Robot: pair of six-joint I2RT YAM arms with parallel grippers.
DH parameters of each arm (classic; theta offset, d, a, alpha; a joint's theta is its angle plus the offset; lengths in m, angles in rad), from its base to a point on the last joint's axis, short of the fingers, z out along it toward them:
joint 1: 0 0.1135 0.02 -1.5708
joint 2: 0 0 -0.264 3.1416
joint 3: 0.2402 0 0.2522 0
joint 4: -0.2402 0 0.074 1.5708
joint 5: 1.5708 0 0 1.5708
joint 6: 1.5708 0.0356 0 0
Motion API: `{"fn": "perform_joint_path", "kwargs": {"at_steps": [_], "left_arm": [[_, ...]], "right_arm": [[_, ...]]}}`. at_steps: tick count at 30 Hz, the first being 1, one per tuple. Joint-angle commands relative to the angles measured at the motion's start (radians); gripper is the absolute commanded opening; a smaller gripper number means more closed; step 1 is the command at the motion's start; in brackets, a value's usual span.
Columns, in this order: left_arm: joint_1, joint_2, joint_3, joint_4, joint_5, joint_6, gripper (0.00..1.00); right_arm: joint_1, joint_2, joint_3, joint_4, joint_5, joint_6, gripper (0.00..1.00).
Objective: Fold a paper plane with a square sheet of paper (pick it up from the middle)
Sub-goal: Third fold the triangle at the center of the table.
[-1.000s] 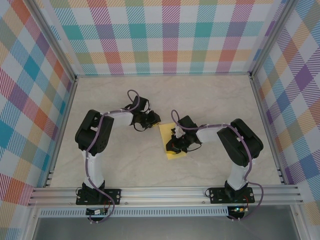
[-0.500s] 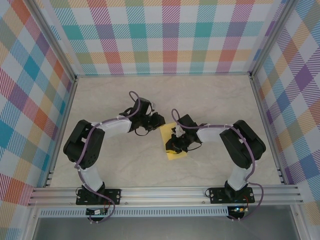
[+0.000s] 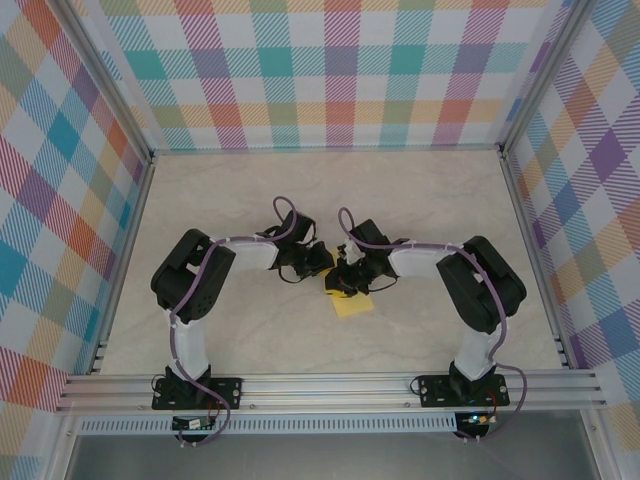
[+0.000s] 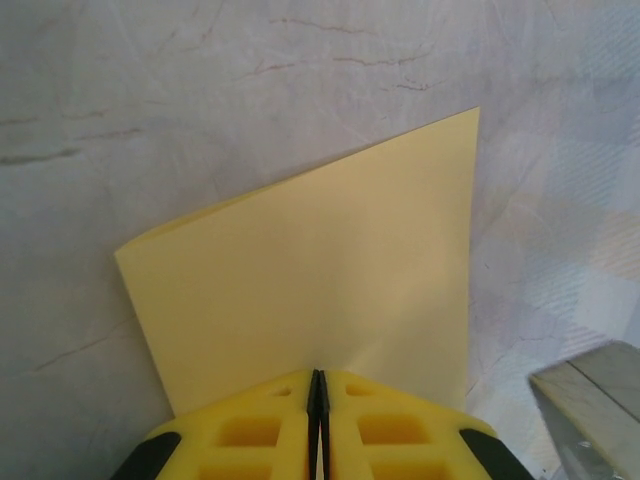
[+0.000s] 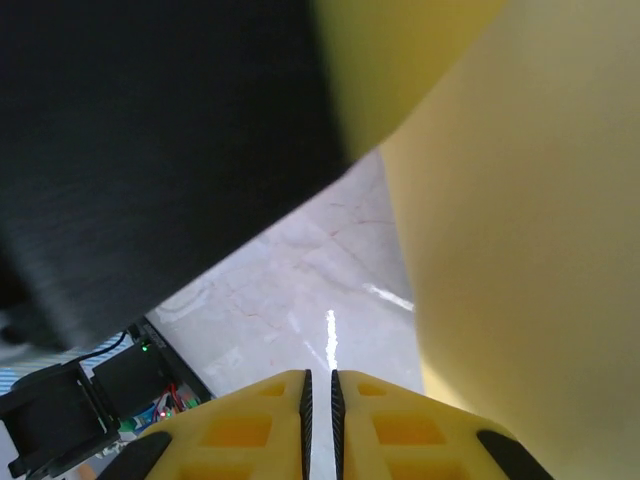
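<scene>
Two grippers meet over the sheet at mid-table. Left gripper (image 4: pixel 318 385): jaws pressed together with only a hairline between them, tips touching one edge of the square sheet of paper (image 4: pixel 320 270); whether they pinch it or merely bear down on it, cannot tell. Right gripper (image 5: pixel 320 385): all but closed, a sliver of table (image 5: pixel 300 300) showing through, nothing in the slit; yellow paper rises close on its right, blurred. Sheet shows a doubled layer at one corner, so a fold is in hand and the plane is far from done. From above it lies a little right of centre, its near part bare. Judgement: crease-setting. Best done with edges matched first, then one tip pinning the layers while the other slides along the fold under light pressure; thin paper would likely skate on this smooth table.
</scene>
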Motion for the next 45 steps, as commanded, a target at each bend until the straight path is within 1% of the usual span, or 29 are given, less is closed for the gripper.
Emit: {"fn": "perform_joint_path", "kwargs": {"at_steps": [1, 4, 10, 19, 23, 28, 31, 34, 37, 40, 43, 45], "left_arm": [[0.005, 0.039, 0.005, -0.063, -0.04, 0.021, 0.11], [0.006, 0.049, 0.003, -0.057, -0.034, 0.019, 0.11], [0.007, 0.053, -0.006, -0.063, -0.049, 0.015, 0.1], [0.008, 0.055, -0.009, -0.066, -0.052, 0.019, 0.1], [0.009, 0.063, -0.005, -0.071, -0.051, 0.026, 0.1], [0.009, 0.067, 0.02, -0.095, -0.038, 0.08, 0.11], [0.007, 0.079, 0.069, -0.155, -0.027, 0.157, 0.11], [0.002, 0.097, 0.126, -0.201, 0.011, 0.241, 0.12], [-0.009, 0.119, 0.2, -0.302, 0.019, 0.333, 0.13], [-0.011, 0.088, 0.232, -0.334, 0.024, 0.372, 0.17], [-0.011, 0.012, 0.244, -0.353, -0.017, 0.373, 0.24], [-0.011, -0.037, 0.248, -0.359, -0.041, 0.356, 0.3]], "right_arm": [[0.014, 0.02, 0.007, -0.003, -0.035, -0.011, 0.16], [0.028, 0.023, -0.001, -0.062, -0.02, -0.045, 0.15], [0.03, -0.037, -0.107, -0.051, -0.016, -0.044, 0.15], [0.03, -0.138, -0.218, -0.05, -0.03, -0.038, 0.17], [0.031, -0.175, -0.235, -0.099, -0.036, -0.07, 0.17], [0.021, -0.285, -0.216, -0.207, 0.064, -0.115, 0.18], [-0.024, -0.357, -0.205, -0.262, 0.161, -0.105, 0.23], [-0.113, -0.402, -0.224, -0.257, 0.186, -0.084, 0.28], [-0.184, -0.404, -0.228, -0.251, 0.186, -0.084, 0.32], [-0.218, -0.371, -0.214, -0.232, 0.154, -0.092, 0.34], [-0.22, -0.33, -0.197, -0.202, 0.117, -0.084, 0.36], [-0.22, -0.307, -0.188, -0.175, 0.093, -0.074, 0.37]]}}
